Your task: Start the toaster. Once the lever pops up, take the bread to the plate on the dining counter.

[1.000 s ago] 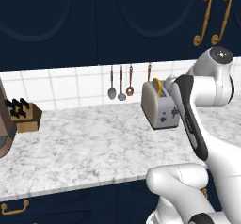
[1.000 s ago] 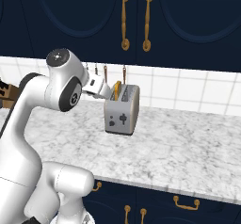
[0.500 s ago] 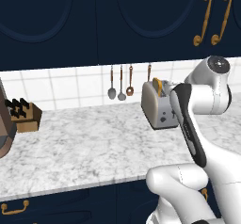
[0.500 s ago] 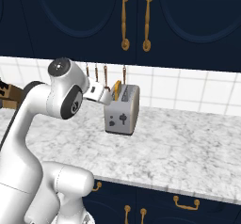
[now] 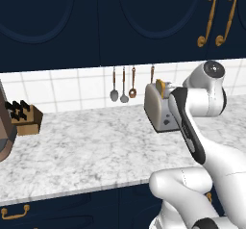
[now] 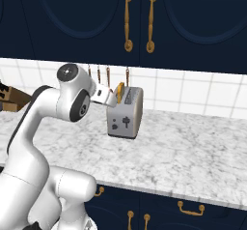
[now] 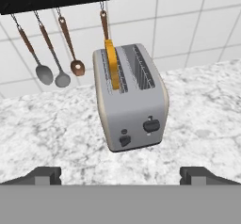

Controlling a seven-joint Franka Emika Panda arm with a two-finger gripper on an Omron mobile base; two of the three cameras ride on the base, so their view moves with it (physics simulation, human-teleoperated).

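From the left base view, the toaster (image 5: 160, 108) is standing against the tiles, the bread (image 5: 160, 86) poking from its slot; in the right base view, my arm is reaching beside the toaster; in the hand view, my claw (image 7: 124, 176) is gaping empty before it, so I am judging the lever (image 7: 150, 124) press comes next.

Silver-grey boxy toaster (image 7: 132, 100) with rounded edges and two top slots, standing upright on the marbled tabletop (image 7: 56, 129) near the tiled wall; its front end carries a dark lever and a small knob. The bread (image 7: 112, 64), a tan-orange slice, stands on edge in one slot, protruding above it.
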